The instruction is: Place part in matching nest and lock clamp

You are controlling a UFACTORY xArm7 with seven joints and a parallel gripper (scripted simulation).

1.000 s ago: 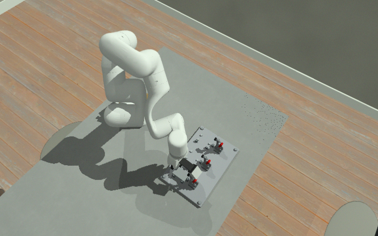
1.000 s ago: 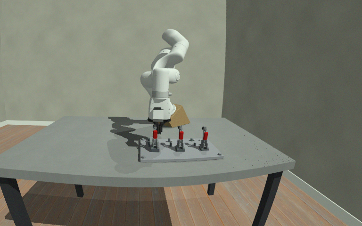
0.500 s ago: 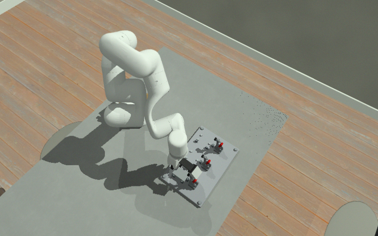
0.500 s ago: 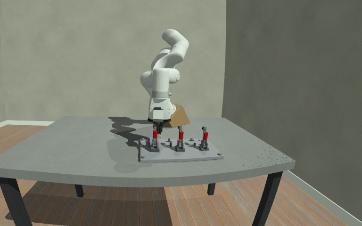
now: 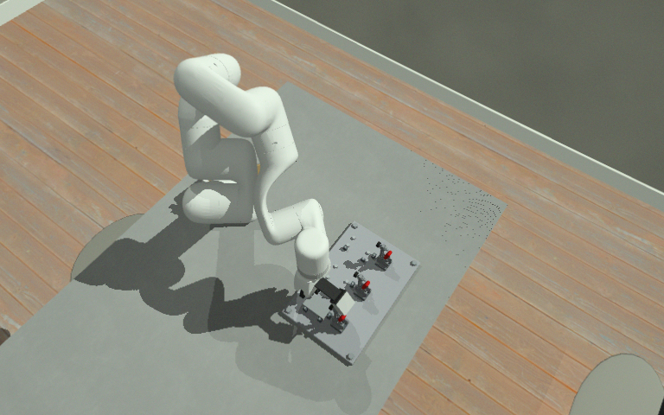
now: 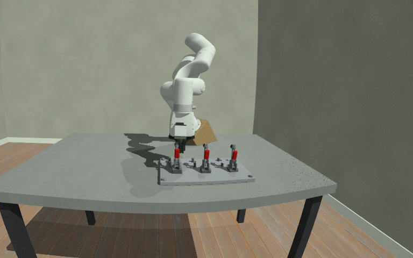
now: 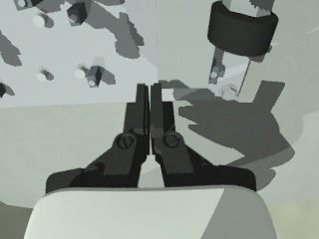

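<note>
Pointing downward above the fixture, the claw [image 5: 302, 294] [image 6: 182, 151] [image 7: 150, 99] had its two fingers together, with nothing clamped between them. In the wrist view, the block [image 5: 316, 306] [image 7: 181, 45] appeared as a pale, flat surface just beyond and to the right of the fingertips. It lay lower than the claw, on the fixture plate [image 5: 377, 308] [image 6: 208, 179] [image 7: 65, 55], in the end nest beneath the arm. Whether it sat flat on its pads or snug against its side blocks could not be told.

The nearest clamp [image 5: 339, 324] [image 6: 176, 166] stood on the far side of the block from the claw, its red handle upright and its bar raised, so it was not locked. In the wrist view, a black rubber tip [image 7: 242, 32] loomed to the right of the claw. Two more clamps with red handles, the middle one [image 5: 361, 290] [image 6: 205, 166] and the far one [image 5: 383, 261] [image 6: 233, 165], stood farther along the plate from the claw, bars also up.
</note>
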